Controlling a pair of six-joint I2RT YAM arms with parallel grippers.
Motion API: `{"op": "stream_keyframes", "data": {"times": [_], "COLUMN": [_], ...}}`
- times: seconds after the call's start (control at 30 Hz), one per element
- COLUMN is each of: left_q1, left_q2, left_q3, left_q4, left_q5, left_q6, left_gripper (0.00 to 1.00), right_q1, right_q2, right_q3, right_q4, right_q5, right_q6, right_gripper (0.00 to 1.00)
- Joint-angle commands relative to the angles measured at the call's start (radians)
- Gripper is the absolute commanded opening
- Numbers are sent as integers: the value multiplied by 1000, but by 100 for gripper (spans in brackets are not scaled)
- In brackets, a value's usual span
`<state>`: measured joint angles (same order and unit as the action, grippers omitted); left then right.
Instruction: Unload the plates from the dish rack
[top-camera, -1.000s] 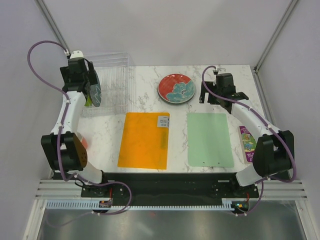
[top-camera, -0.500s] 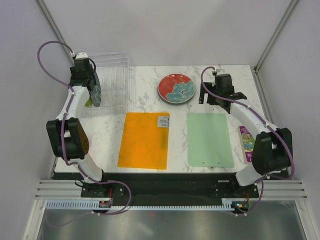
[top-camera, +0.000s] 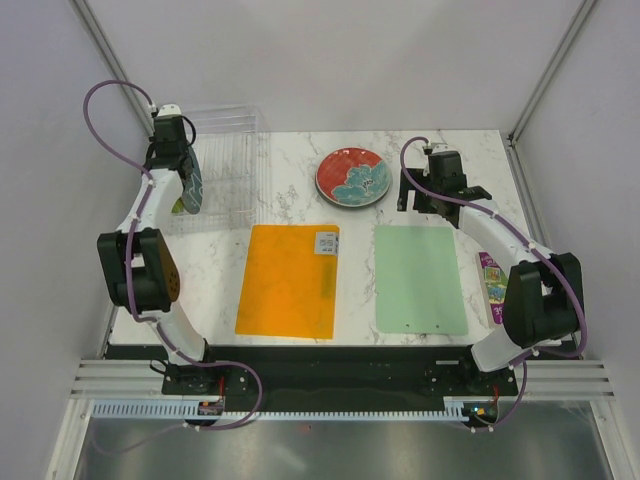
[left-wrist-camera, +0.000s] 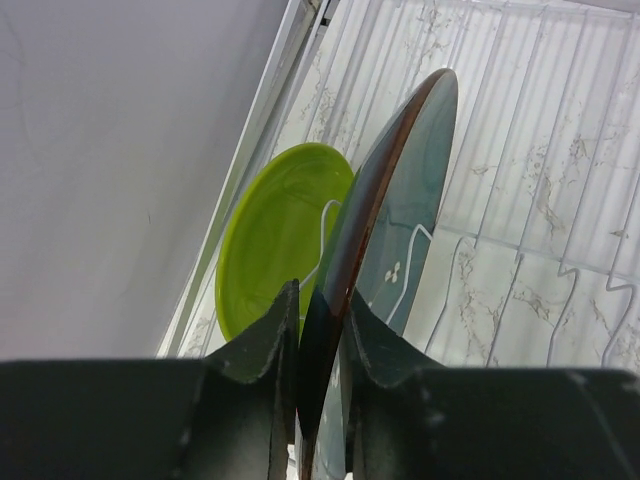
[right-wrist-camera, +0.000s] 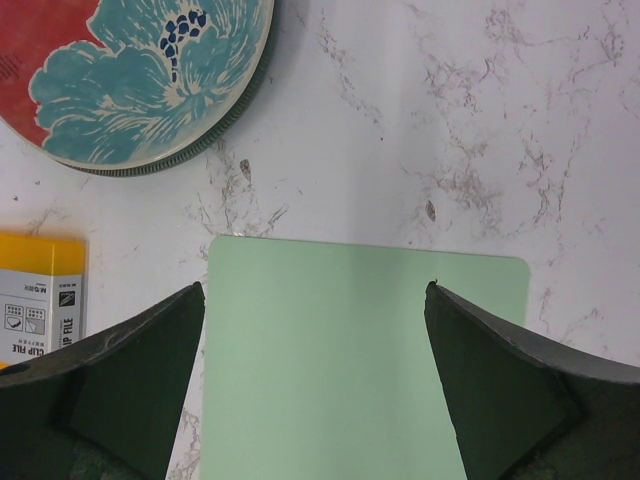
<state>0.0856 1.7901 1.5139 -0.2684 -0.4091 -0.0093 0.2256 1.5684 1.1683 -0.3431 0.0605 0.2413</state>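
The left gripper (left-wrist-camera: 320, 292) works in a tight corner. The pale side wall (left-wrist-camera: 100, 150) runs close on its left. The dish rack (left-wrist-camera: 540, 150) lies under and ahead of it, its ribbed floor and thin wire dividers spreading away to the gripper's right. The jaws are nearly together and pinch the reddish rim of the dark teal-blue plate (left-wrist-camera: 410, 190), one finger on each face. That plate stands on edge in the rack. The lime-green plate (left-wrist-camera: 270, 240) stands just beyond it on the wall side, close beside it.

The right gripper (right-wrist-camera: 315, 300) is spread wide and holds nothing. It hangs over the far edge of the pale green mat (right-wrist-camera: 360, 360), with bare marble table (right-wrist-camera: 450, 120) ahead. The red plate with teal flowers (right-wrist-camera: 150, 80) lies flat ahead to its left.
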Motion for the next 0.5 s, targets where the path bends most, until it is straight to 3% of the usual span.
{"op": "stream_keyframes", "data": {"times": [0.0,0.1,0.2,0.47], "left_q1": [8,8,8,6], "left_q2": [29,51,57,34], "left_q3": [39,39,34,31], "left_q4": [43,41,46,57], "left_q5": [-13,-8,-4,36], "left_q6": [-9,-12,-14,-27], "left_gripper": [19,15,3,2], "right_q1": [0,-2,-6,-9], "right_q2": [-8,-7,-8,-2], "right_q3": [-4,-7,-10,-7], "right_q4": [32,32,32,32], "right_q5": [1,1,-1,-8], "right_q6": [-3,-8,-11,-7], "right_gripper": [98,98,98,98]}}
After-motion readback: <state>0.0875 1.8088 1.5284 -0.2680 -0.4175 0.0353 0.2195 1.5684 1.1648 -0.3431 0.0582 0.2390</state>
